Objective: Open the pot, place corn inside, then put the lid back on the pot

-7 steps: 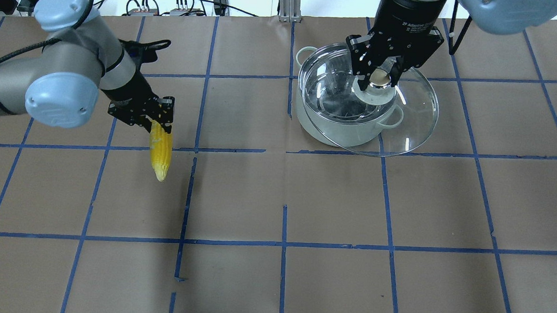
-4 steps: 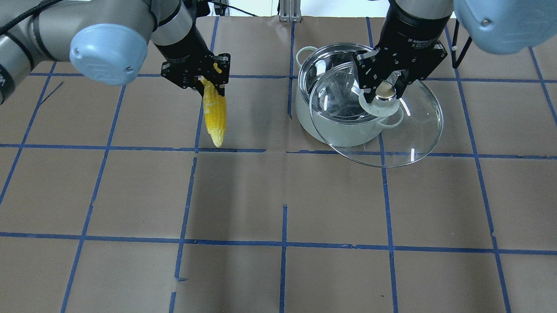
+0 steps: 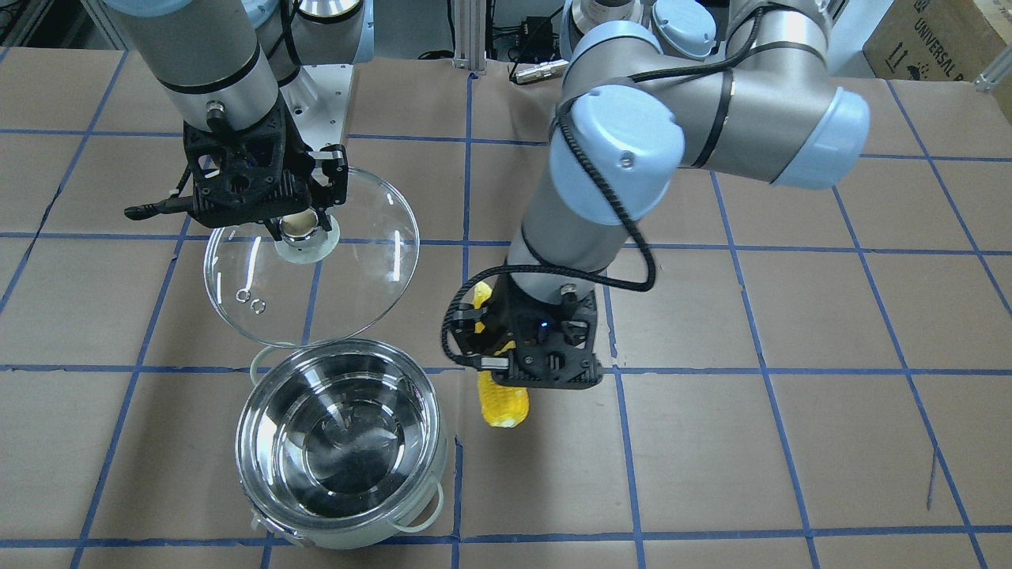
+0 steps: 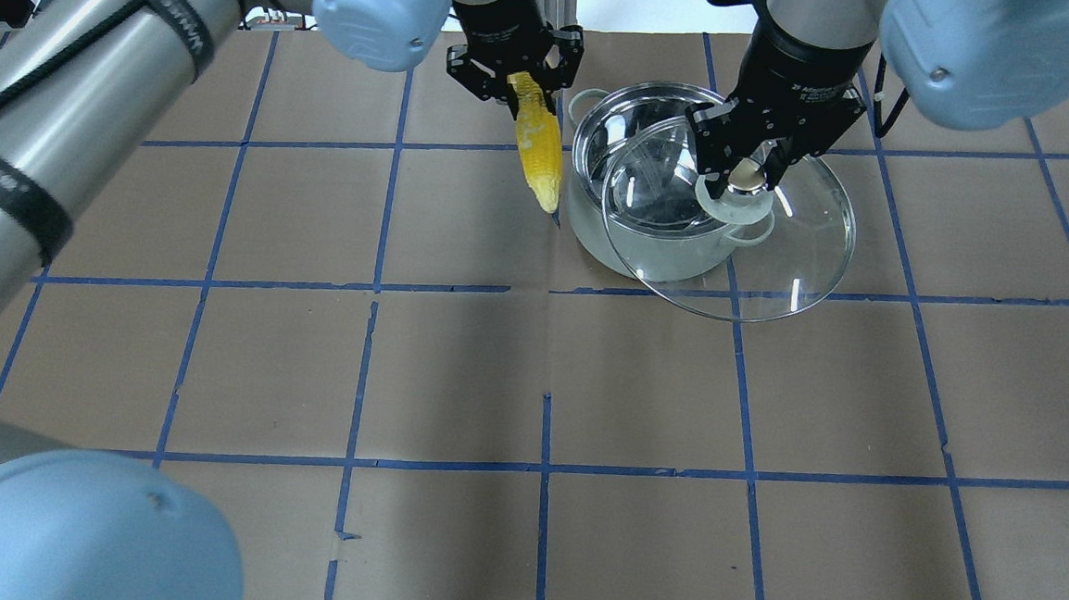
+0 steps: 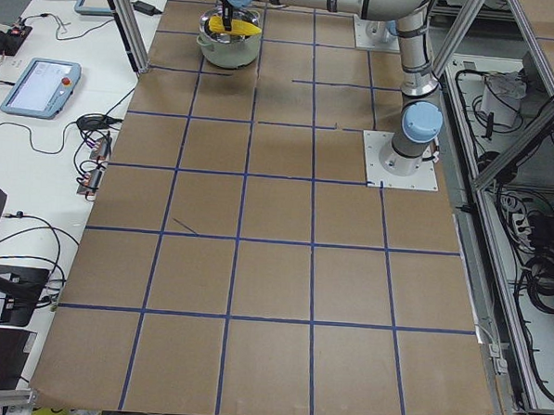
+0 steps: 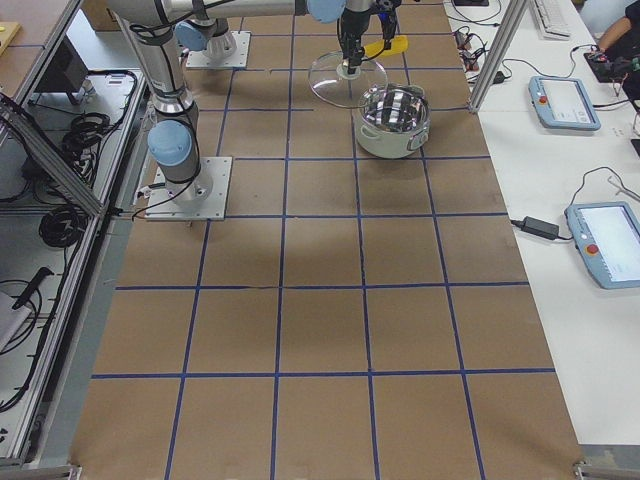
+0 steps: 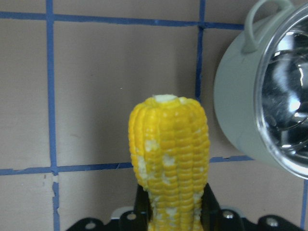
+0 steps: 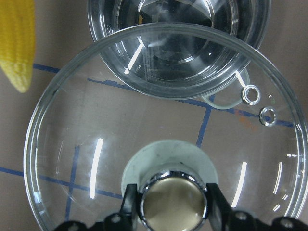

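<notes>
Left end effector (image 4: 520,78), arm outstretched, grips corn (image 4: 540,157) hanging at 9 o'clock of pot (image 4: 580,217); right end effector (image 4: 745,172) clamps lid (image 4: 793,251) knob aloft. Corn formerly farther left.

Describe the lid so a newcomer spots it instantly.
On the brown-paper table, find the open steel pot. Beside it, on the robot's side, the right gripper grips a knob at the centre of the lid. It alone is a clear glass dome; the corn is yellow.
</notes>
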Robot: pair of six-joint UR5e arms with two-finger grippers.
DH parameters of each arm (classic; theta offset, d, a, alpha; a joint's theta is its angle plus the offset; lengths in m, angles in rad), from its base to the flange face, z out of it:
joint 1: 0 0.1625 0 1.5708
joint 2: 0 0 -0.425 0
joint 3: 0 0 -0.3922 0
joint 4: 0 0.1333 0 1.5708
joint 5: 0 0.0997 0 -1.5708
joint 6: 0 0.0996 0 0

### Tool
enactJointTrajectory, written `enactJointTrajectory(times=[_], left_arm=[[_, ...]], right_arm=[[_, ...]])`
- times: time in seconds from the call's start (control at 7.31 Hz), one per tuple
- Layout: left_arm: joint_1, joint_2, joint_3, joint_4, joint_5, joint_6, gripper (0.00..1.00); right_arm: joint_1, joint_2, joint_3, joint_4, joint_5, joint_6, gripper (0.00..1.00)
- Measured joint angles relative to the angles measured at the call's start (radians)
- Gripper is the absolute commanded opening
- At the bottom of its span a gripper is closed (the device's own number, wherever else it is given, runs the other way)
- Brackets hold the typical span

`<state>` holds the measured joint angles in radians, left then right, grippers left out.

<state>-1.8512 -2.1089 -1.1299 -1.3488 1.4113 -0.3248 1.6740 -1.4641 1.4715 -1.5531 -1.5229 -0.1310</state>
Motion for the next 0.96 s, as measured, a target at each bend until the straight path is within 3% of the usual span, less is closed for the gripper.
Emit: enactJointTrajectory(times=[0.41,0.68,0.82,0.96], left_arm=[[-0.056,-0.145,0.172,0.002,0.004,-0.04,0.14],[-0.082,-0.197,0.201,0.01,0.001,-0.049,0.25],[-0.091,-0.216,0.203,0.013,0.0,-0.047,0.73],[-0.096,-0.228,0.203,0.015,-0.001,-0.048,0.99]], right_arm=[[-0.005,0.002,0.001,-0.001,0.001,-0.003,0.34],[-0.007,0.004,0.001,-0.003,0.003,-0.003,0.36],[-0.008,0.006,0.001,-0.005,0.004,-0.002,0.36],[-0.008,0.006,0.001,-0.007,0.003,-0.002,0.36]])
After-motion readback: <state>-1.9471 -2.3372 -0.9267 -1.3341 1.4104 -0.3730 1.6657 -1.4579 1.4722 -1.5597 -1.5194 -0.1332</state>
